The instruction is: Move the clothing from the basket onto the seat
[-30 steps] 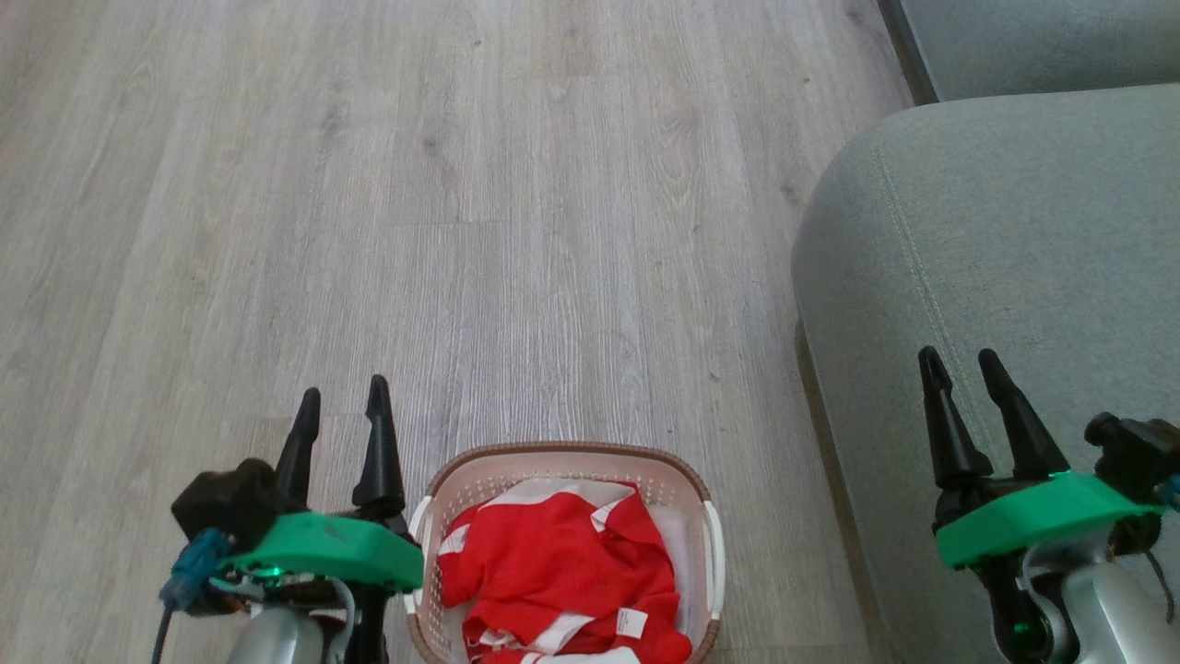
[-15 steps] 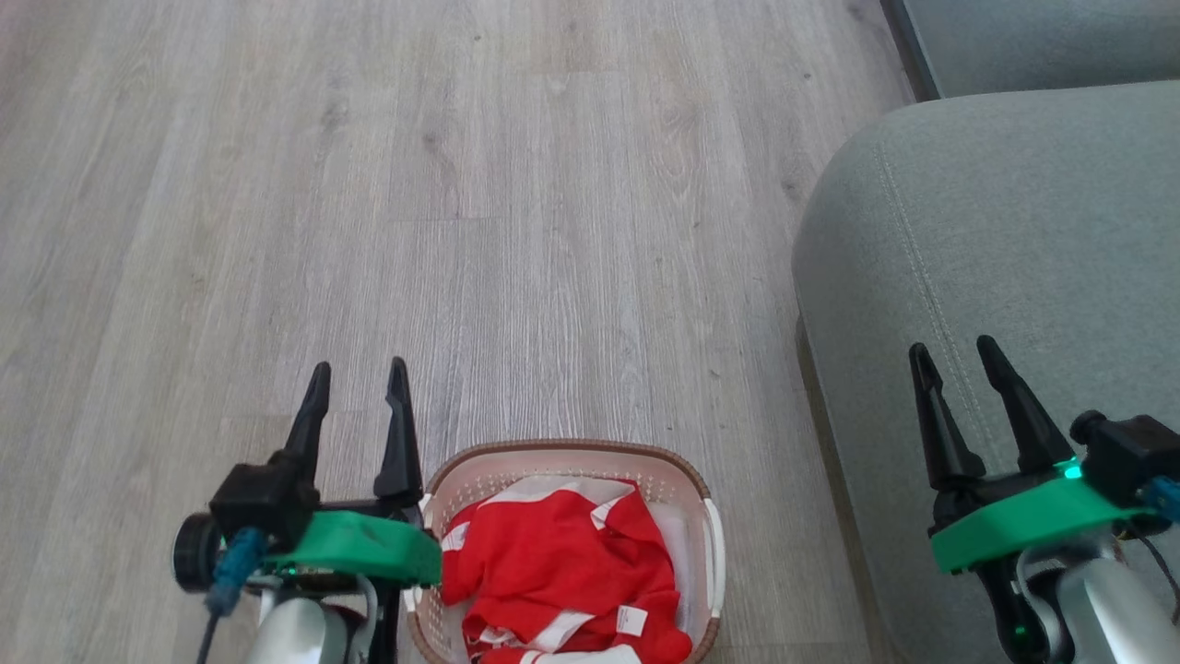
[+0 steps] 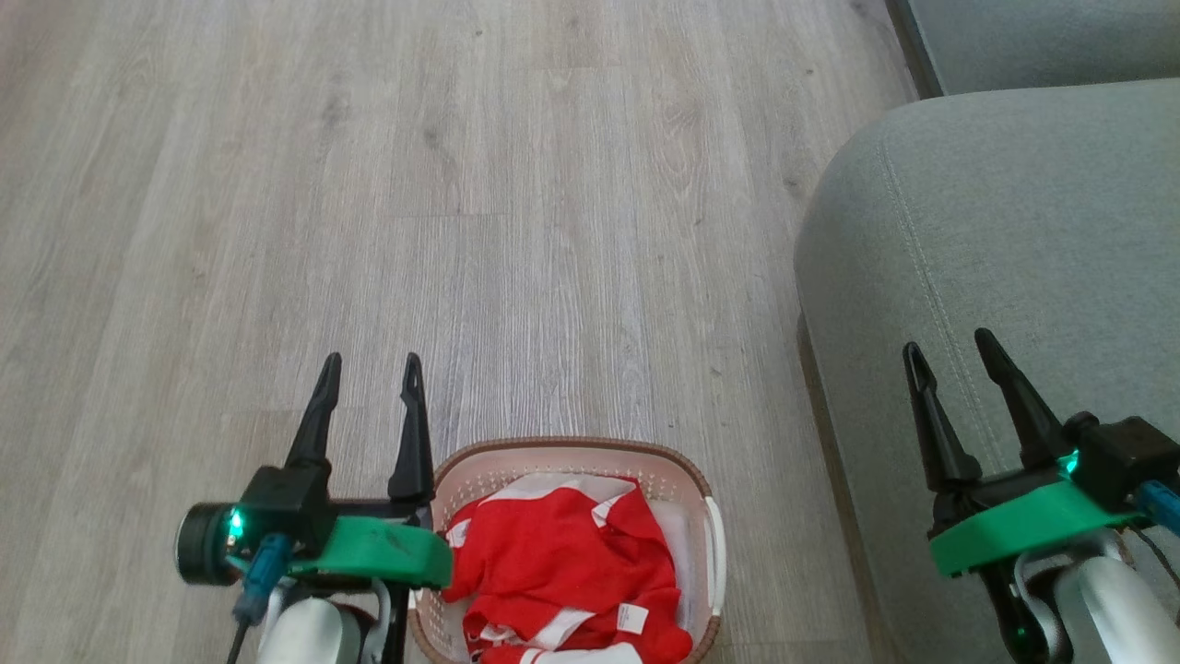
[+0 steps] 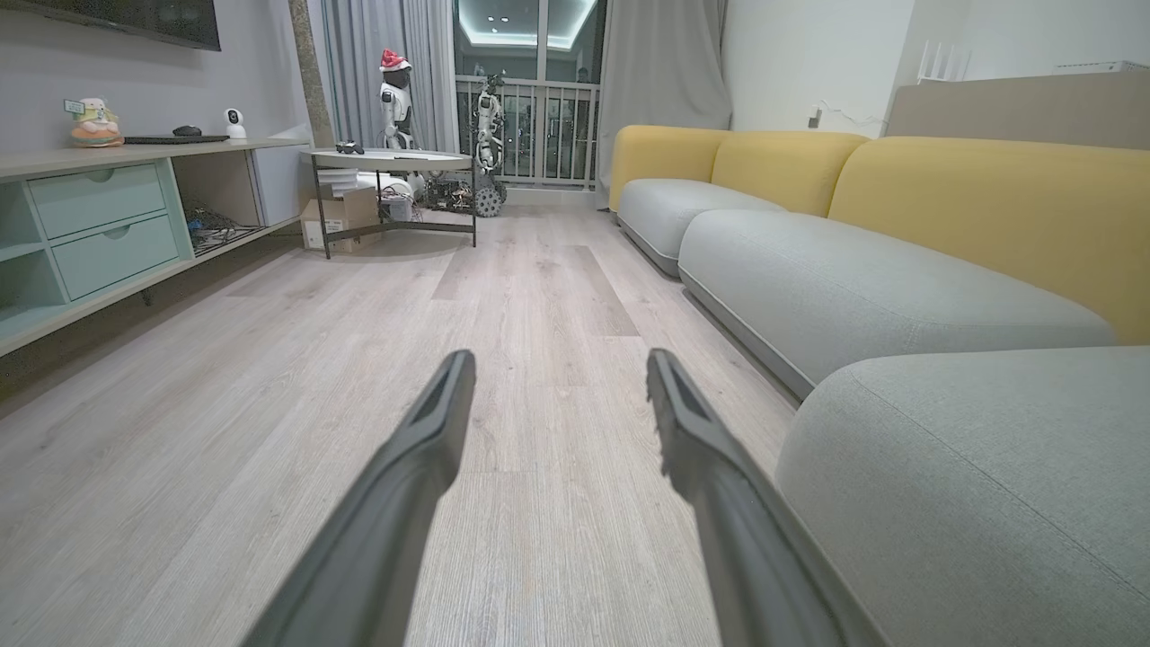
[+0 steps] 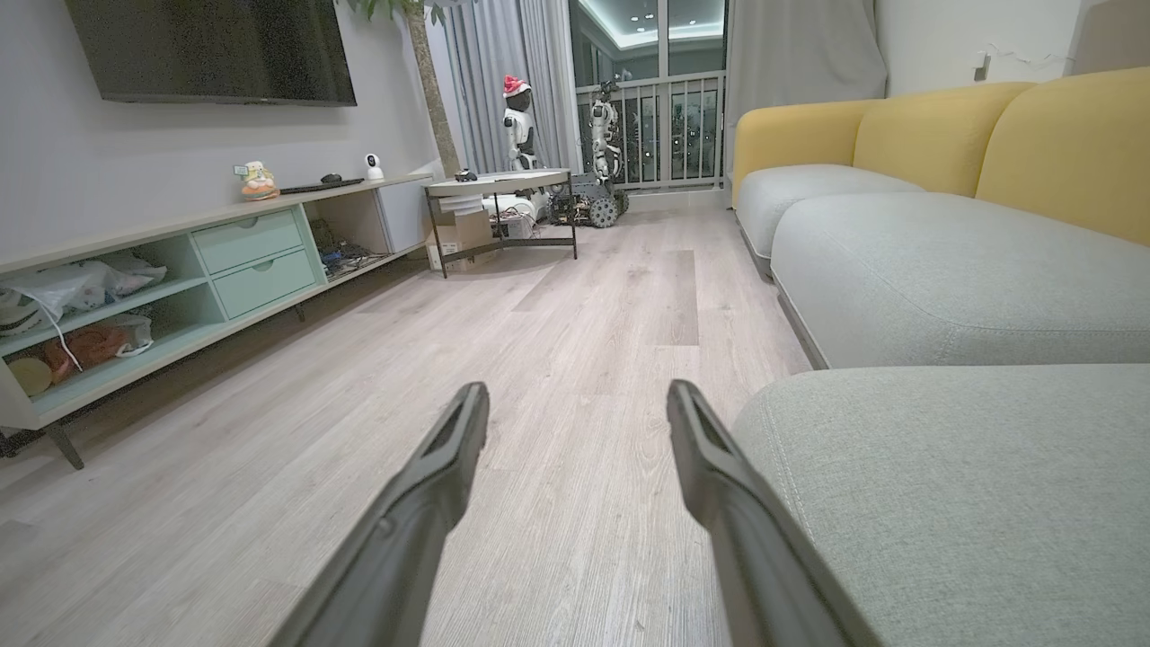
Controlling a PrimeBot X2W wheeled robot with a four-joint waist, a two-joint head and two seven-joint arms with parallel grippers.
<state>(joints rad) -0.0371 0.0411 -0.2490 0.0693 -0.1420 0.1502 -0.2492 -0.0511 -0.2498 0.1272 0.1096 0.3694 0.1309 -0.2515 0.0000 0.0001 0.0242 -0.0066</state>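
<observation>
Fingers of the left gripper [image 3: 371,361] stand spread and empty over pale wood-grain floor [image 3: 516,203], just left of the basket [image 3: 572,446]. The right gripper [image 3: 948,343] is spread too, holding nothing, above the seat [image 3: 1014,212], a grey woven cushion with a rounded corner and a stitched seam. The basket is oval cream plastic with perforated walls, a brown rim and white handles, and sits on the floor beside the seat. The clothing [image 3: 553,553], crumpled red fabric with white stripes, lies inside it. Its white label [image 3: 631,620] is too small to read.
</observation>
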